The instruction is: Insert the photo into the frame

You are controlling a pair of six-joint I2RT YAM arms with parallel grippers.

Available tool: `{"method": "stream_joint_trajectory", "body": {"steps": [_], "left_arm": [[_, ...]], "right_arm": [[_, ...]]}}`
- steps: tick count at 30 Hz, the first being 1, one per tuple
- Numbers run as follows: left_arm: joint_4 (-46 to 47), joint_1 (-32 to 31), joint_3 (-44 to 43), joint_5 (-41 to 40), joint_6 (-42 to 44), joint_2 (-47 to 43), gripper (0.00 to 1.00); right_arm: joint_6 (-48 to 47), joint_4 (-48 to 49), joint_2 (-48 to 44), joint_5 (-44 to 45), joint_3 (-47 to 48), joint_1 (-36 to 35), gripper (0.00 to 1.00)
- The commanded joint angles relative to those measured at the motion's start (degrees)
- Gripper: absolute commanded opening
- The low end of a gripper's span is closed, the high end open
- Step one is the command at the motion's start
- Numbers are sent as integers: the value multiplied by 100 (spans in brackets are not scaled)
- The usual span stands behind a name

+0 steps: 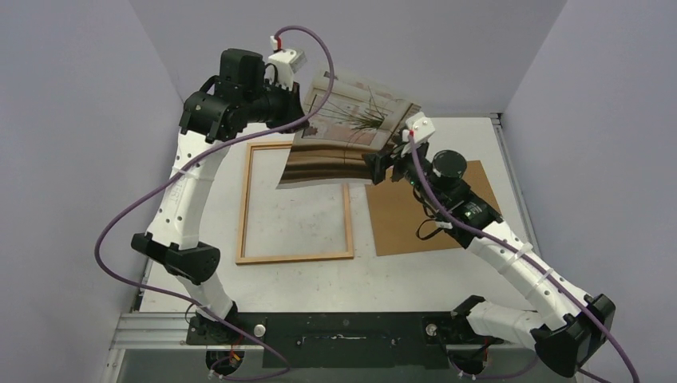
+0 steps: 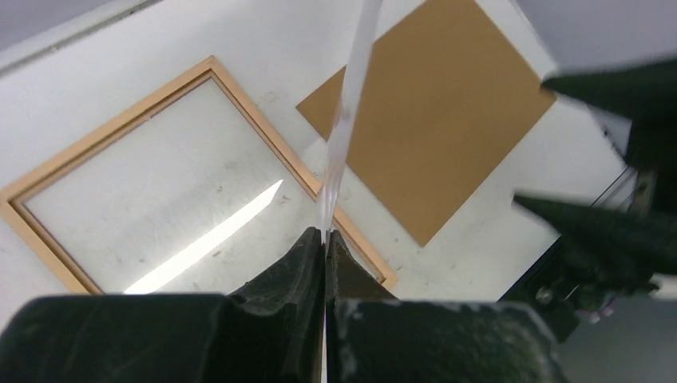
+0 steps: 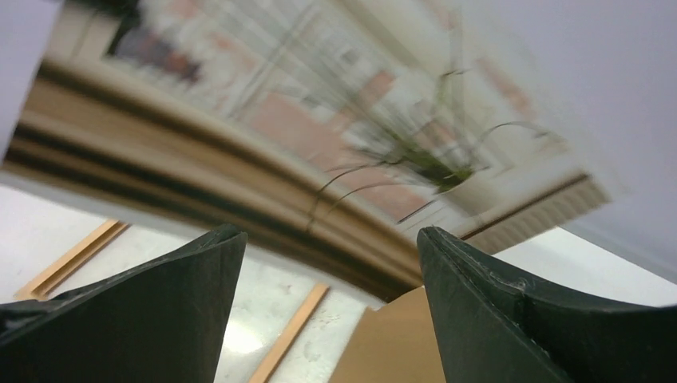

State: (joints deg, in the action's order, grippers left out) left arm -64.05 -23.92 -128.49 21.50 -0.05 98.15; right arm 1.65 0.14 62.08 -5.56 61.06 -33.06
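Near edge: both arm bases bolted side by side, arms reaching out over the white table (image 1: 359, 279).

On the table, left of centre: the frame (image 1: 295, 257), lying flat, bare table showing through its opening. Just right of it, apart from it, a brown backing panel (image 1: 407, 227) also lies flat, nearly parallel to the frame.

Above the gap between the two: right gripper (image 1: 382, 166), jaws spread wide, grasping nothing. In its wrist view the photo (image 3: 319, 120) hangs beyond the fingertips (image 3: 427, 239), not between them. Whether a finger brushes the print's lower right corner I cannot tell.

The photo is off the table, in the air over the frame's far rail, printed side up and facing the overhead camera, its near part sagging in a curve.

Farthest: left gripper (image 2: 325, 238), clenched on the photo's far left edge. Its wrist view shows the sheet edge-on, pinched between the two fingers.
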Motion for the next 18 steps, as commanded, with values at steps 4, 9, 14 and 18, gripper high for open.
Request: {"method": "stream_joint_trajectory", "body": {"steps": [4,9,14,18], "left_arm": [[88,309,-598,-880,-2965,164,0],[576,492,-194,-933,-3875,-264,0],[971,705,201,-595,-4360,-592,0],[982,860,209,-359,-4516,-623,0]], "right_arm": [[-1079,1229,-38,734,-694,-1488,81],[-1970,2043,161,1174,-1085,-2214,81],[-2504,2233,460,1203,-1150,-2456,81],[-2984,2872,732,1241,-1366,-2394,81]]}}
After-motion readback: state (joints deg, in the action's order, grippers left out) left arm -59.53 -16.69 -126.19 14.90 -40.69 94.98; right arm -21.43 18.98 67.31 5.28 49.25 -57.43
